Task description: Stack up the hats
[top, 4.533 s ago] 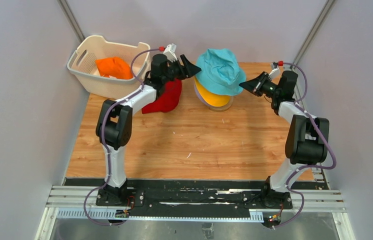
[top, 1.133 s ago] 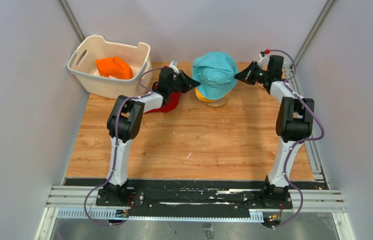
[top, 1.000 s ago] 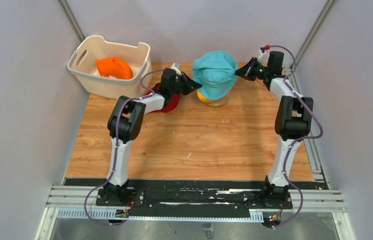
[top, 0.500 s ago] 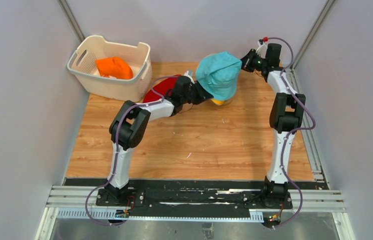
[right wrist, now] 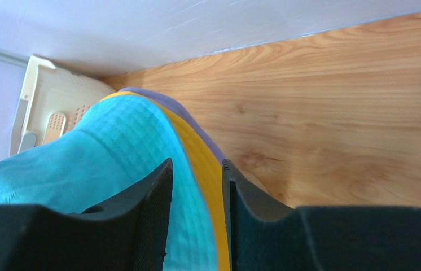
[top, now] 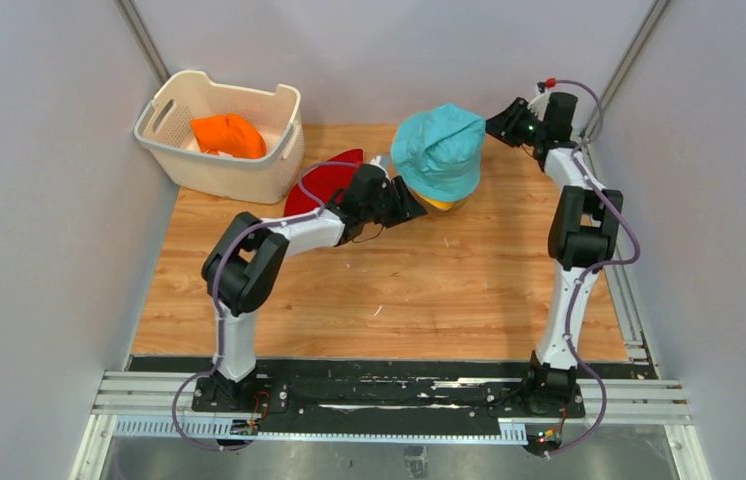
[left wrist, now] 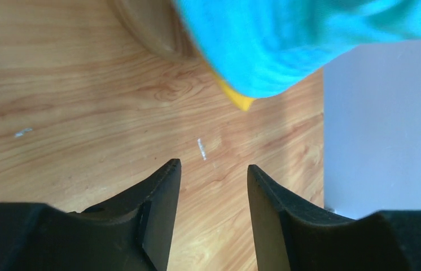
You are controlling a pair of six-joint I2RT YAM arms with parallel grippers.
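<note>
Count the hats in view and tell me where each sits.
5. The teal hat sits on top, the yellow hat beneath it, the lavender hat edging out under that; the red hat lies on the table; the orange hat is in the basket. More may hide underneath.

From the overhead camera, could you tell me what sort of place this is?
Probably a robot lab cell: grey walls box in a wooden table, a left arm and right arm are bolted to a rail, and a teal hat looks staged.
</note>
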